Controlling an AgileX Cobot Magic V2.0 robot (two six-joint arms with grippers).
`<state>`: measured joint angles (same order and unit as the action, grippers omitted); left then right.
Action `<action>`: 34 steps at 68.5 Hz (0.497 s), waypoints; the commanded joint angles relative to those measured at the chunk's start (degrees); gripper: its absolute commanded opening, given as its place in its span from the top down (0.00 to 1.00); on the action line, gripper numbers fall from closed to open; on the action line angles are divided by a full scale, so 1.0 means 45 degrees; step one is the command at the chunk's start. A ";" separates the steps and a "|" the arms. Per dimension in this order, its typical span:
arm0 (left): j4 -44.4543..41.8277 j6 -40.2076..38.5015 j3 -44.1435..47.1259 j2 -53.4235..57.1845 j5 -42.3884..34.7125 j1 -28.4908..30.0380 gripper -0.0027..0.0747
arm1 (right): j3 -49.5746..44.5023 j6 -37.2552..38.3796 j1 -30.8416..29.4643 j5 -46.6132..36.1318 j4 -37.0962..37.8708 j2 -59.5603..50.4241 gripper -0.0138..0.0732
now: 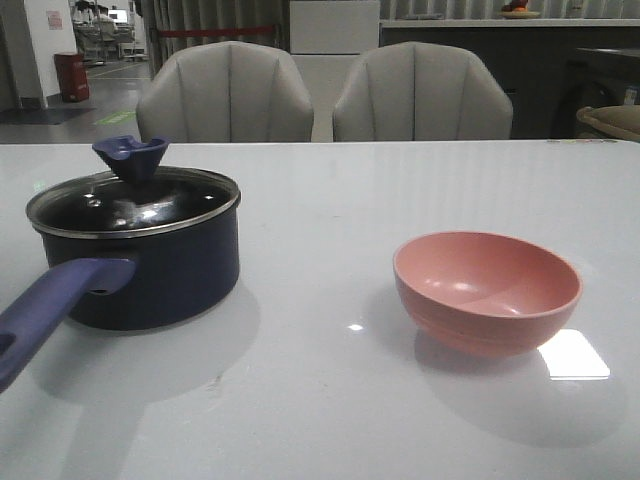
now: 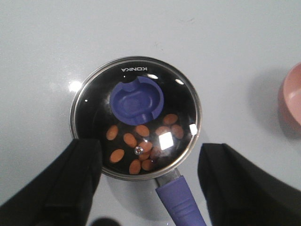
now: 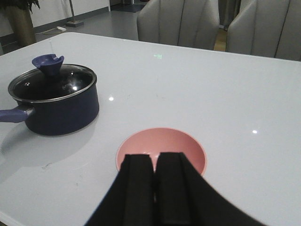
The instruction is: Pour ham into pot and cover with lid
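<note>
The dark navy pot (image 1: 150, 270) stands at the table's left, its purple-blue handle (image 1: 50, 305) pointing toward the front edge. The glass lid (image 1: 135, 205) with its blue knob (image 1: 130, 157) sits on the pot. Through the lid in the left wrist view, several orange ham pieces (image 2: 141, 148) lie inside the pot. My left gripper (image 2: 150, 188) hovers above the pot, open and empty, its fingers wide apart on either side of the handle (image 2: 181, 202). My right gripper (image 3: 154, 188) is shut and empty, above the near side of the empty pink bowl (image 3: 162, 146). Neither gripper shows in the front view.
The pink bowl (image 1: 487, 290) stands upright at the table's right, well apart from the pot; its edge also shows in the left wrist view (image 2: 292, 96). Two grey chairs (image 1: 325, 95) stand behind the table's far edge.
</note>
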<state>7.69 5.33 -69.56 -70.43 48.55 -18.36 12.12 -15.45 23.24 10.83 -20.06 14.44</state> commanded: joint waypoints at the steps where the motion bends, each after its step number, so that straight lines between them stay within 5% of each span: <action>1: 0.0467 -0.0012 0.0945 0.1732 -0.1464 -0.0103 0.40 | 0.0337 -0.0126 0.0002 -0.0920 0.0032 0.0075 0.67; 34: 0.0467 -0.0012 0.5785 0.8754 -0.2380 -0.0103 0.68 | 0.0337 -0.0126 0.0002 -0.0920 0.0032 0.0075 0.67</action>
<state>8.87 5.46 -45.22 -36.55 42.64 -18.36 12.12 -15.45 23.24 10.83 -20.06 14.44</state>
